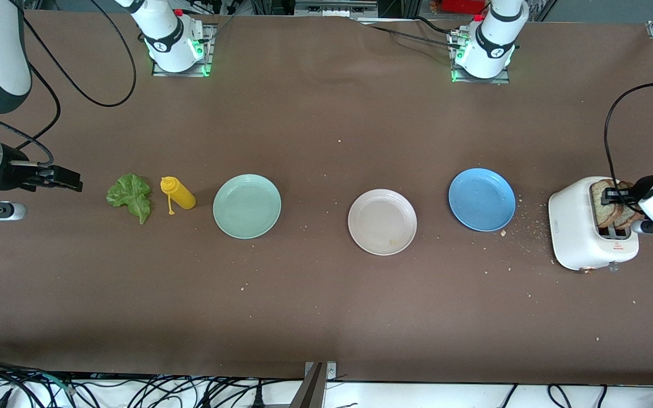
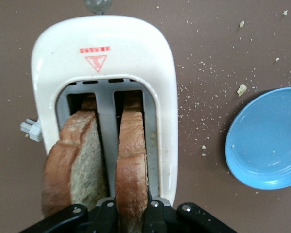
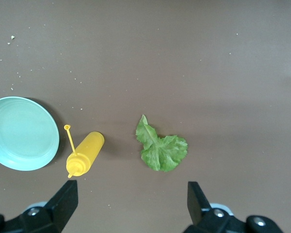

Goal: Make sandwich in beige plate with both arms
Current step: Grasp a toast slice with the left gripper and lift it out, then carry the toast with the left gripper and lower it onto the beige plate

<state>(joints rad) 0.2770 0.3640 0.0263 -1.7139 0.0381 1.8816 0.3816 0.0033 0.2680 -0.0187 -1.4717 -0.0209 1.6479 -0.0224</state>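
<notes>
Brown toast slice (image 2: 132, 160) in the white toaster (image 2: 104, 53) is pinched by the left gripper (image 2: 131, 213), so lift it straight up, then carry it to the empty round beige plate (image 1: 382, 221) mid-table; the right gripper (image 3: 131, 201) waits wide open over the green lettuce leaf (image 3: 160, 148)

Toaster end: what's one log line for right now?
left hand: shut on bread slice in toaster | right hand: open over lettuce | beige plate: bare

Even, bright overhead light covers the brown table (image 1: 326, 317), with soft, short shadows beside the plates. Green indicator lights glow at both arm bases. All three views are sharp; the front view dims slightly toward its lower corners, with no strong glare.
</notes>
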